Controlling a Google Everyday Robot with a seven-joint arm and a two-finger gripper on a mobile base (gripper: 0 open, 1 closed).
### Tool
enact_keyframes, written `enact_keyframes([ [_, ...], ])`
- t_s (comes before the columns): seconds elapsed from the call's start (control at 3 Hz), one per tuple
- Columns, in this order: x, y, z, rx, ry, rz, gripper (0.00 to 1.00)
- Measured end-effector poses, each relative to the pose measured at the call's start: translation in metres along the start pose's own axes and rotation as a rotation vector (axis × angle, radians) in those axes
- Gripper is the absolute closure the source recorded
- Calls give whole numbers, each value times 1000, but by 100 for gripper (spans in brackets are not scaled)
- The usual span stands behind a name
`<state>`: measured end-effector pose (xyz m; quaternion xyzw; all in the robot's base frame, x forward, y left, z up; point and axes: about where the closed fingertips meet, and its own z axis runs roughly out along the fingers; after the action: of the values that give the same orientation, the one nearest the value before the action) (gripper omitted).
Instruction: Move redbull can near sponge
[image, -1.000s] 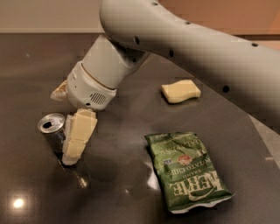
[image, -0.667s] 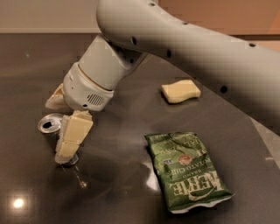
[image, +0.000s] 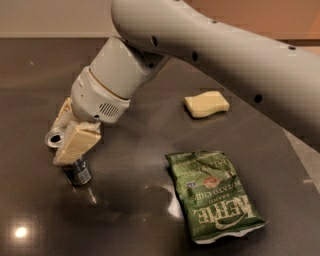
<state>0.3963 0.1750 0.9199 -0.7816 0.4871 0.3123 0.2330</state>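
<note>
A green chip bag (image: 215, 200) lies flat on a dark, glossy table (image: 125, 225) at the near right, with its printed face up.

Further back on the left stands the redbull can (image: 78, 172), well apart from the bag. Only its dark lower body and its silver top rim show. The gripper (image: 62, 147) comes down onto it from above and from the right. Its two cream fingers (image: 77, 142) are closing around the can, one across the near side covering the middle of the can and one behind it on the far side. The silver rim peeks out to the left of the near finger, just beside the far one.

The can's long axis is close to upright but leans. The base sits at the lower right, at the table surface, and the top points up and to the left.

Behind the gripper, a thick pale grey arm (image: 215, 55) rises and sweeps across the upper right.

Beyond the bag lies the sponge (image: 206, 104), a pale yellow block with wavy sides. It rests flat, well apart from the can and to its right.
</note>
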Motion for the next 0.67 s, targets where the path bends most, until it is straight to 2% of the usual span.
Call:
enact_keyframes([
  [0.33,9,-12,-27,53,20,35,88],
  [0.67,31,-35,-64,128,57,91,100],
])
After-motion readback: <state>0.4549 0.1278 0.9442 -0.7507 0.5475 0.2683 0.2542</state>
